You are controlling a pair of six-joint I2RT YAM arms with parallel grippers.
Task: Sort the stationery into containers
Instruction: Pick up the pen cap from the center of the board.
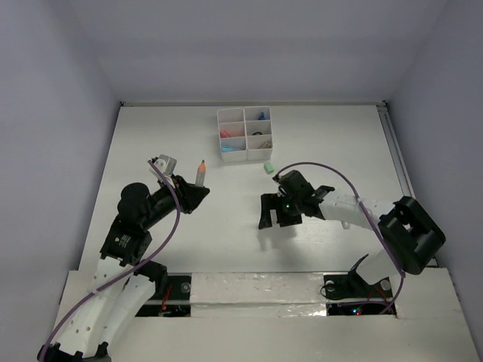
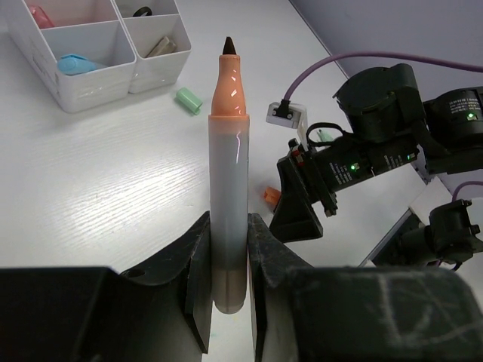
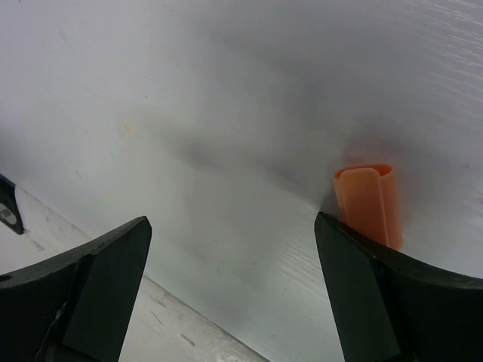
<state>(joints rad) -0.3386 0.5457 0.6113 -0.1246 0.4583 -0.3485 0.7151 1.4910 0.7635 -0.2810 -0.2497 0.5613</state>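
Entry, nearest first: left tool (image 2: 229, 260) — narrow, clamped on the lower barrel of an uncapped marker (image 2: 229, 166) with a grey body, orange neck and dark tip. The tip points away from the tool, and the marker is held clear of the worktop (image 1: 166, 128). Next, right tool (image 3: 234, 249): wide, holding nothing, set low over the worktop. An orange cap (image 3: 368, 202) lies flat just outside one finger, well off the middle of the gap. We judge the step in hand to be taking up that cap. To do it well, we would shift the tool sideways until the cap sits midway, then close squarely across its width, since a close from here would not take it in. Further out, a green cap (image 1: 268, 167) lies loose between the right tool and the organiser (image 1: 233, 157), on the likely path to it. The organiser stands at the far side. Its compartments already hold pink, light-blue and tan pieces, and we cannot tell which has room for the marker.
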